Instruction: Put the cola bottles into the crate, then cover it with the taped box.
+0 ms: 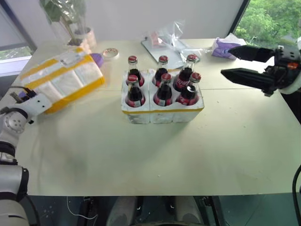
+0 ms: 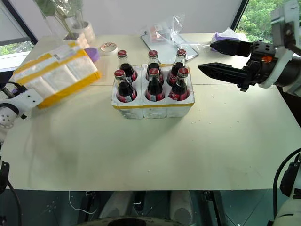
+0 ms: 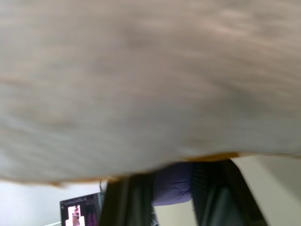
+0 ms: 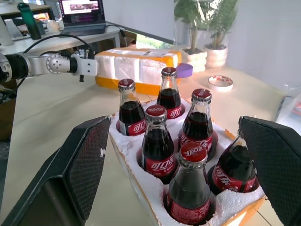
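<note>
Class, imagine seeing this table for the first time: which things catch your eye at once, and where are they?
Six red-capped glass cola bottles stand in a low white foam crate at the table's middle. At the left edge, the left gripper meets a bulky yellow-taped white foam box. The right gripper hovers open to the crate's right.

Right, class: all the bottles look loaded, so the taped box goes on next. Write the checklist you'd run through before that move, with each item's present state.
1. All six cola bottles seated in the crate: ok, two rows of three, all upright.
2. Left gripper on the taped box: ok, it meets the box's near end; firmness of hold: cannot tell.
3. Taped box level: not ok, it sits tilted.
4. Right gripper clear of the crate: ok, open and off to its right.
5. Path from box to crate: ok, bare table between them.
6. Purple lump beside the box staying clear: cannot tell.
</note>
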Controlling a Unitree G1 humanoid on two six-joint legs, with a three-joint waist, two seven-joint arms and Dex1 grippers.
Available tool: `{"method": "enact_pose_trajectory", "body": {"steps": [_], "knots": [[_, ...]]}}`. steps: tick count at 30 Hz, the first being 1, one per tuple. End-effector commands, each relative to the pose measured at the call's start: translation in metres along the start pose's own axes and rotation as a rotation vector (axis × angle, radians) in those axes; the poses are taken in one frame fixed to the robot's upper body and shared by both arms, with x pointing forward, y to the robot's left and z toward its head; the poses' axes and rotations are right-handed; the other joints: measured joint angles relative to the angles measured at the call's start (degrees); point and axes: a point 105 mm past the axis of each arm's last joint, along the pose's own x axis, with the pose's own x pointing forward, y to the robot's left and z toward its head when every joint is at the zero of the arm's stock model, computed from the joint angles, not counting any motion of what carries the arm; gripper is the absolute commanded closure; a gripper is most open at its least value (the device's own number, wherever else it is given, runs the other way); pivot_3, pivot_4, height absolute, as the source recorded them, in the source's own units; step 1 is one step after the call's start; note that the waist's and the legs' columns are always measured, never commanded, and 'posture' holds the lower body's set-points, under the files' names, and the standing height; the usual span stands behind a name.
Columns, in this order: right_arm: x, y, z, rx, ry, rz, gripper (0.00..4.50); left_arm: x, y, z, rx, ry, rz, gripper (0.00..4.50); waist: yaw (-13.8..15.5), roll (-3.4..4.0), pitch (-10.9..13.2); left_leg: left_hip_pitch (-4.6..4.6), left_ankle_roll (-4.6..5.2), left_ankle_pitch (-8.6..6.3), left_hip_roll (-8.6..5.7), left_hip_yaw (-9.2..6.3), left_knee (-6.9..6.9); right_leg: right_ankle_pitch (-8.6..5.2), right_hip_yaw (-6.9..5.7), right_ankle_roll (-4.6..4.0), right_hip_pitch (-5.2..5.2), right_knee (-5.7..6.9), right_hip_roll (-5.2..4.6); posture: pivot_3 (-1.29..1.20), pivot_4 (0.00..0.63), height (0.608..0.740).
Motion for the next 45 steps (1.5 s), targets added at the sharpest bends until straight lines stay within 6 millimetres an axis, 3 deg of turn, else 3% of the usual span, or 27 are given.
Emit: {"method": "enact_pose_trajectory", "body": {"steps": [1, 9, 14, 18, 23, 28, 32, 39, 45], "knots": [[-0.008, 0.0, 0.007, -0.042, 0.006, -0.03, 0.0, -0.003, 0.024, -0.002, 0.01, -0.001, 0.05, 3.83, 0.02, -0.04, -0.02, 0.0, 0.0, 0.0, 0.0, 0.0, 0.0, 0.0, 0.0, 0.0, 0.0, 0.0, 0.0, 0.0, 0.15, 0.738], [-0.024, -0.019, -0.02, -0.058, 0.138, -0.133, 0.0, -0.022, 0.099, 0.037, -0.007, -0.201, 0.212, 3.83, -0.01, -0.16, -0.03, -0.02, 0.01, 0.0, 0.0, 0.0, 0.04, 0.0, 0.0, 0.0, 0.0, 0.0, 0.0, 0.0, 0.15, 0.738], [-0.026, -0.022, -0.027, -0.038, 0.141, -0.138, 0.0, -0.048, 0.137, 0.078, -0.034, -0.344, 0.277, 3.83, -0.09, -0.16, -0.03, -0.02, 0.0, -0.01, 0.02, 0.0, 0.04, 0.0, 0.01, 0.0, -0.01, 0.0, -0.01, 0.0, 0.15, 0.738], [-0.023, -0.026, -0.035, -0.026, 0.15, -0.136, 0.0, -0.074, 0.152, 0.134, -0.054, -0.49, 0.246, 3.83, -0.06, -0.16, -0.03, -0.02, 0.0, 0.0, 0.02, 0.01, 0.05, 0.0, 0.01, 0.0, 0.01, 0.0, 0.01, 0.0, 0.15, 0.738], [-0.017, -0.032, -0.04, -0.015, 0.143, -0.144, 0.0, -0.112, 0.145, 0.207, -0.025, -0.662, 0.131, 3.83, -0.05, -0.17, -0.03, -0.02, 0.03, 0.0, 0.0, 0.01, 0.11, 0.0, 0.01, 0.0, 0.07, -0.01, 0.03, 0.0, 0.15, 0.738], [-0.015, -0.034, -0.047, 0.003, 0.135, -0.146, 0.0, -0.137, 0.127, 0.251, 0.061, -0.735, 0.039, 3.83, -0.1, -0.17, -0.02, -0.01, 0.03, 0.01, 0.03, 0.03, 0.09, -0.01, 0.01, 0.01, 0.07, 0.01, 0.09, 0.0, 0.15, 0.738], [-0.012, -0.035, -0.046, 0.017, 0.103, -0.154, 0.0, -0.145, 0.11, 0.268, 0.174, -0.74, -0.001, 3.83, -0.41, -0.17, -0.02, 0.05, 0.05, 0.02, 0.04, 0.12, 0.1, -0.01, 0.06, 0.01, 0.1, 0.04, 0.12, 0.0, 0.15, 0.738], [-0.018, -0.038, -0.045, 0.025, 0.067, -0.194, 0.0, -0.141, 0.087, 0.269, 0.287, -0.703, -0.046, 3.83, -0.19, -0.17, -0.02, 0.04, 0.06, 0.02, 0.05, 0.12, 0.1, -0.01, 0.06, 0.01, 0.1, 0.03, 0.13, 0.0, 0.15, 0.738], [-0.024, -0.036, -0.047, 0.026, 0.058, -0.213, 0.0, -0.141, 0.082, 0.272, 0.338, -0.701, -0.051, 3.83, -0.04, -0.17, -0.02, 0.04, 0.06, 0.03, 0.05, 0.11, 0.12, -0.01, 0.05, 0.01, 0.13, 0.02, 0.12, 0.0, 0.15, 0.738]]}}
